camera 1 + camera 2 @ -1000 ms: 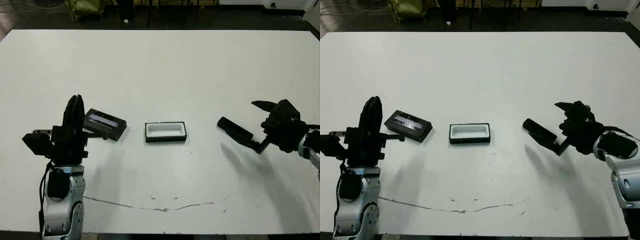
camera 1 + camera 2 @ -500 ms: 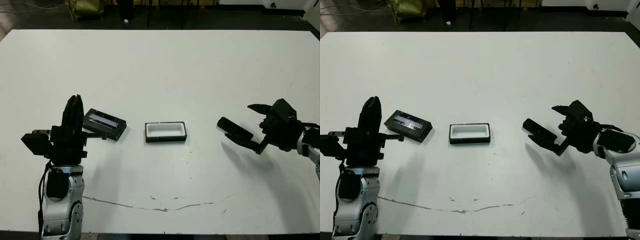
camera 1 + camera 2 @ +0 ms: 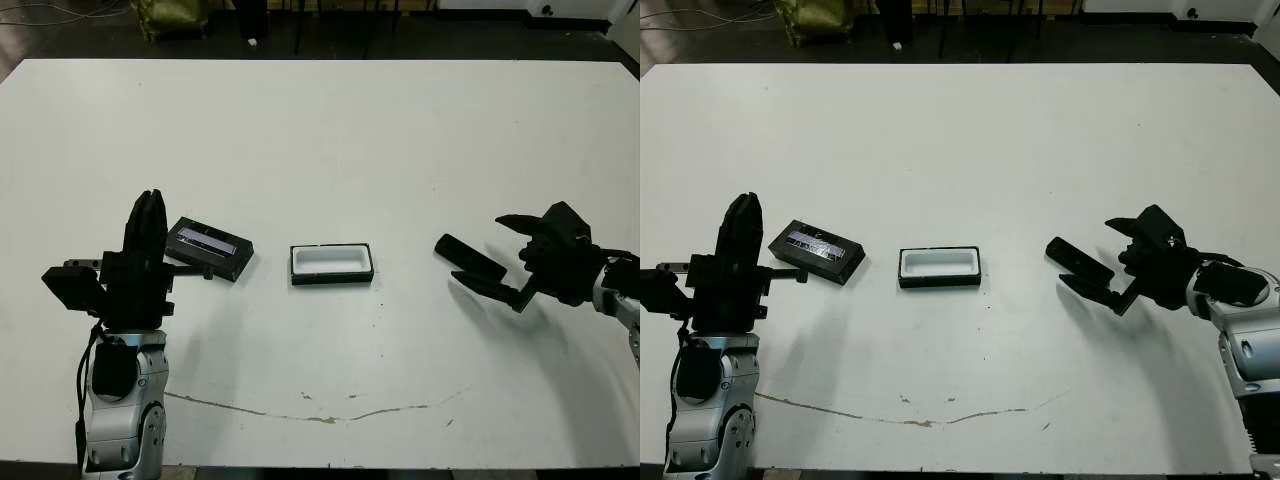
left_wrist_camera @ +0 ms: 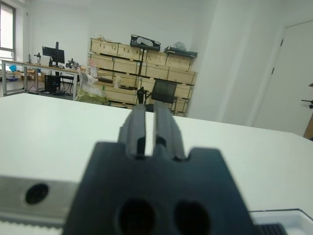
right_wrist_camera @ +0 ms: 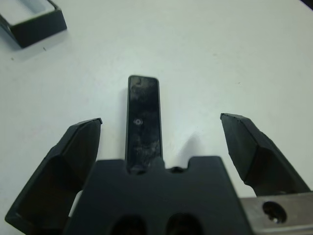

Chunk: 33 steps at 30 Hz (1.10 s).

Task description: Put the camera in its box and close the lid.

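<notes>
Bare table (image 3: 420, 330) around box (image 3: 331, 264) (lid (image 3: 209, 247) beside)

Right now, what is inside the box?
The box shows only its white lining. The camera lies apart, between the right gripper's open fingers.

Slim black bar-shaped camera (image 5: 143, 122): smooth plastic look, faintly glossy face, dusty smudges. Flat black rectangular lid (image 3: 210, 247): matt black, glossy silvery-grey strip on top. Small black box (image 3: 332, 264): matt black walls, white matt lining. White table (image 3: 330, 140): smooth, matt, thin brownish scuff line near front edge. Right gripper (image 5: 161, 142) fingers (image 5: 252, 152): matt black plastic, spread wide. Left gripper (image 4: 150, 122): matt black; brushed silvery metal plate at body.
</notes>
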Motion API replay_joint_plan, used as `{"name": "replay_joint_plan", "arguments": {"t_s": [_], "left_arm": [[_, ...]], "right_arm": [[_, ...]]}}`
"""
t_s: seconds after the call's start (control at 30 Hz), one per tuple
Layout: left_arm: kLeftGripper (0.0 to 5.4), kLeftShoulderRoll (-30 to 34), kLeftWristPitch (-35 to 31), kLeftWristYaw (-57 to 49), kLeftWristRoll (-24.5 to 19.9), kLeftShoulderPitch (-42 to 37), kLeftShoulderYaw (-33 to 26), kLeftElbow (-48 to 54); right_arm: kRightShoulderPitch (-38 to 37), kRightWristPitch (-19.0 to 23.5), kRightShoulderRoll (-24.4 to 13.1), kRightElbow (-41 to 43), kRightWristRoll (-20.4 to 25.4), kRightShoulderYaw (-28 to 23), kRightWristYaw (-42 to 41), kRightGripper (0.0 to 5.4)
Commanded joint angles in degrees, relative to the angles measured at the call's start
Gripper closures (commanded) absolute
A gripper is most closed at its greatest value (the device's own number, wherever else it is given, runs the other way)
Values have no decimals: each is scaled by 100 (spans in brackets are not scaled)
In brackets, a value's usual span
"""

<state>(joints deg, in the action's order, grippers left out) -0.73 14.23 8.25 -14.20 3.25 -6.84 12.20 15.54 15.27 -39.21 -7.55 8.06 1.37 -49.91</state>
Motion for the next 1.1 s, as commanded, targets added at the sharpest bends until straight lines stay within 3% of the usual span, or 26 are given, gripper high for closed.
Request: {"name": "replay_joint_plan", "arguments": {"t_s": [0.03,0.3,0.43,0.53,0.8,0.93,1.1], "left_arm": [[540,61,-157,21,-77,81,-26,-62],[540,76,-151,-6,-32,85,-23,-66],[540,86,-157,-22,20,103,-19,-52],[540,97,-181,-6,-10,109,-33,-49],[540,108,-191,-10,-34,98,-32,-56],[540,137,-140,36,-34,77,-39,-107],[540,126,-264,-9,-70,107,-35,-10]], "right_arm": [[1,-27,39,-144,-52,79,-19,2],[20,-122,120,-358,-72,182,-72,4],[22,43,79,-291,-118,254,-49,15],[-20,115,60,-293,-43,212,-83,56],[-153,146,11,-350,-15,136,-121,232],[-200,246,-62,-227,-58,179,-160,241],[-275,579,-125,-32,-42,224,-152,323]]}}
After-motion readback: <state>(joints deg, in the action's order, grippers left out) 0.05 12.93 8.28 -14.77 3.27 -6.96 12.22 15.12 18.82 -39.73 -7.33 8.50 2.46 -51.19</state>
